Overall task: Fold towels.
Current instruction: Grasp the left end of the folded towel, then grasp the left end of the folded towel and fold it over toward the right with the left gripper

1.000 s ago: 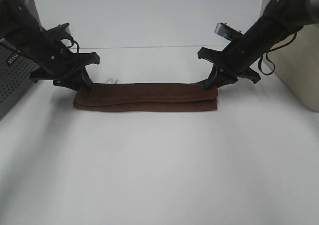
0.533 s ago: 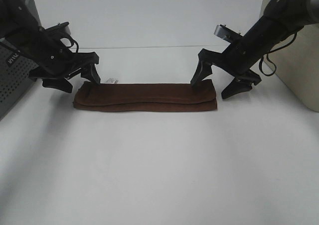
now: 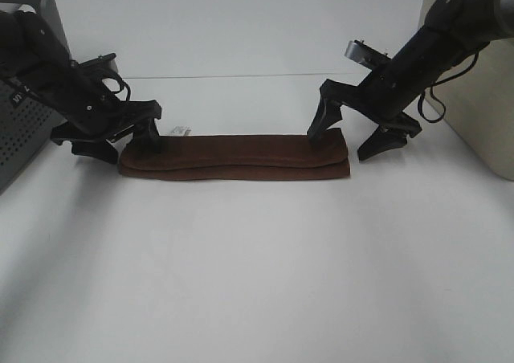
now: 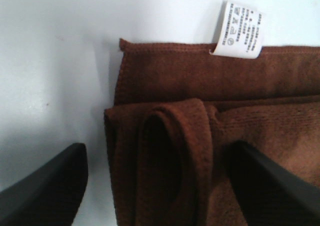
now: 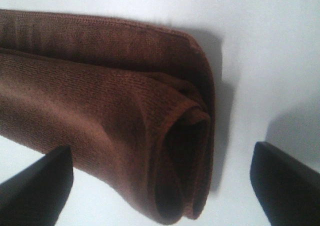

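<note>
The dark reddish-brown towel (image 3: 233,157) lies on the white table (image 3: 257,275), folded into a long narrow strip that runs left to right. Its small white tag (image 3: 181,128) sticks out at the far left edge and also shows in the left wrist view (image 4: 239,30). My left gripper (image 3: 127,148) is open over the strip's left end (image 4: 200,151), with one finger on each side. My right gripper (image 3: 344,144) is open over the right end (image 5: 100,101), where the layers curl in a loop. Neither gripper holds the cloth.
A grey perforated box (image 3: 20,130) stands at the left edge behind my left arm. A beige container (image 3: 474,106) stands at the right edge behind my right arm. The white table runs on in front of the towel.
Both grippers were shut on the towel's ends a second ago. They have opened and let go, and the strip now lies flat. My left gripper has since sunk a little.
</note>
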`<move>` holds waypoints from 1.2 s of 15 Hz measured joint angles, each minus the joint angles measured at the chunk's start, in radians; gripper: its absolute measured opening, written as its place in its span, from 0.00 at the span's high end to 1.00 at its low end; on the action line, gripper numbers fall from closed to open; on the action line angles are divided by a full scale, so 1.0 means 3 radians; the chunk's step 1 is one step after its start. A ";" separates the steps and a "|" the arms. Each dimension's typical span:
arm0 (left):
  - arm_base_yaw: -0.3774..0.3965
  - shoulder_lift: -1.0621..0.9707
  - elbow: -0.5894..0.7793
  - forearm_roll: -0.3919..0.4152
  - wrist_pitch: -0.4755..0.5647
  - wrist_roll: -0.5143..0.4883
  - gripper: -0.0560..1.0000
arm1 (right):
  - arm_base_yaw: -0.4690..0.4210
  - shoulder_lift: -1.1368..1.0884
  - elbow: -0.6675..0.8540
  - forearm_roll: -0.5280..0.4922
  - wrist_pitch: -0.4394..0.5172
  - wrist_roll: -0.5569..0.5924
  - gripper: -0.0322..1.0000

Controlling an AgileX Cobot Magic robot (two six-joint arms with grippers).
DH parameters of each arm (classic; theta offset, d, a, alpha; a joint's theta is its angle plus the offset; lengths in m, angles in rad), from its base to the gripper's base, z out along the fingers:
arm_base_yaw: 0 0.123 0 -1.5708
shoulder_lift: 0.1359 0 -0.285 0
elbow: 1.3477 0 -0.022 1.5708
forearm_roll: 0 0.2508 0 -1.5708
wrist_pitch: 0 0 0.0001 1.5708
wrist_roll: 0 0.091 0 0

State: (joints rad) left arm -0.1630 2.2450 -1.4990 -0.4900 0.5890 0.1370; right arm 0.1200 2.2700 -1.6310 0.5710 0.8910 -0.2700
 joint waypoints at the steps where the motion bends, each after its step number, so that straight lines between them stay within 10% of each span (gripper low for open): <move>1: -0.0003 0.0003 0.0000 -0.0003 -0.0047 0.0000 0.24 | 0.0000 0.0000 0.0000 0.0000 -0.0003 0.0000 0.10; 7: -0.0010 0.0037 0.0000 -0.0003 -0.0153 0.0000 0.47 | 0.0000 0.0000 0.0000 0.0000 -0.0010 0.0000 0.10; 10: -0.0017 0.0057 0.0000 -0.0003 -0.0153 0.0000 0.86 | 0.0000 0.0000 0.0000 0.0000 -0.0010 0.0000 0.10; 13: -0.0017 0.0037 -0.0003 0.0067 -0.0113 0.0000 0.89 | 0.0000 0.0000 0.0000 0.0000 -0.0010 0.0000 0.10; 18: -0.0017 -0.0473 -0.0003 0.1133 0.0187 -0.0493 0.89 | 0.0000 -0.0093 0.0000 -0.0003 0.0007 0.0000 0.09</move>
State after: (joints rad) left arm -0.1680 2.1030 -1.5000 -0.1500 0.6450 -0.0110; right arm 0.1200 2.2420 -1.6310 0.5700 0.8930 -0.2700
